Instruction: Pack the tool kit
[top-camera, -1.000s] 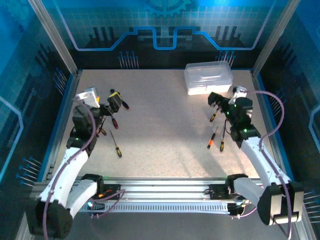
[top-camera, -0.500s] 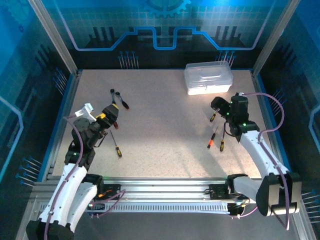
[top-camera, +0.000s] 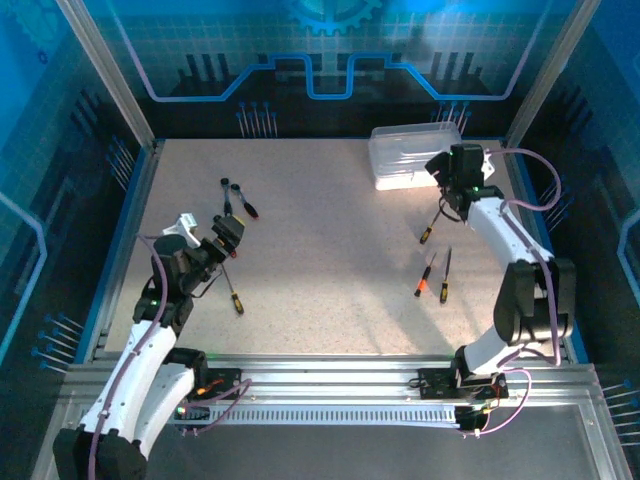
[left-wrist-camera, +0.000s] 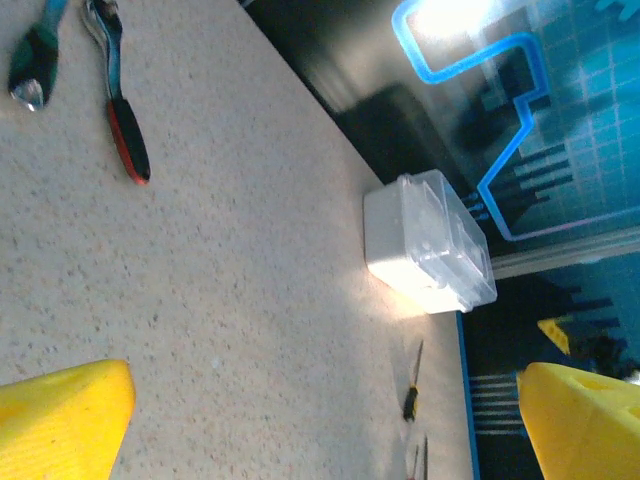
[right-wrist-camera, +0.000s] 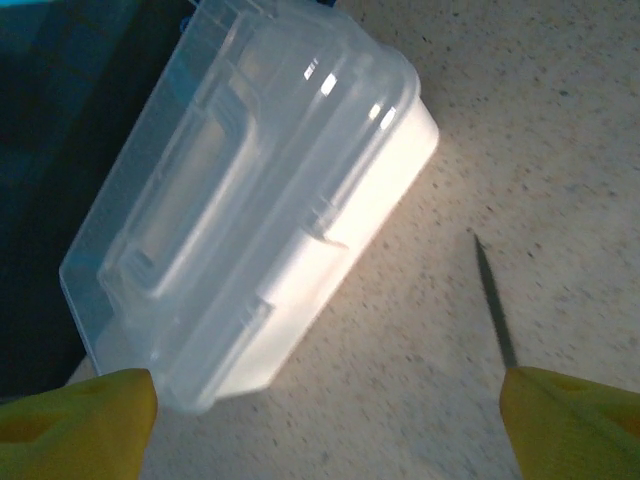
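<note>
No readable text, labels, brands or numbers anywhere: clear case (top-camera: 402, 160) is unmarked, screwdriver handles (top-camera: 236, 302) are too small to tell, blue backdrop panel (top-camera: 330, 45) has line graphics only.

The left arm (top-camera: 135, 360) and right arm (top-camera: 500, 225) have white shells and black joints. Lilac cables (top-camera: 553, 200) run along them; the fingertips (left-wrist-camera: 60, 415) are yellow

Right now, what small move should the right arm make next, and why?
Probably lower the right gripper onto the case to open its lid: the lid looks shut, the jaws stand open near it, and screwdrivers lie loose on the table.
</note>
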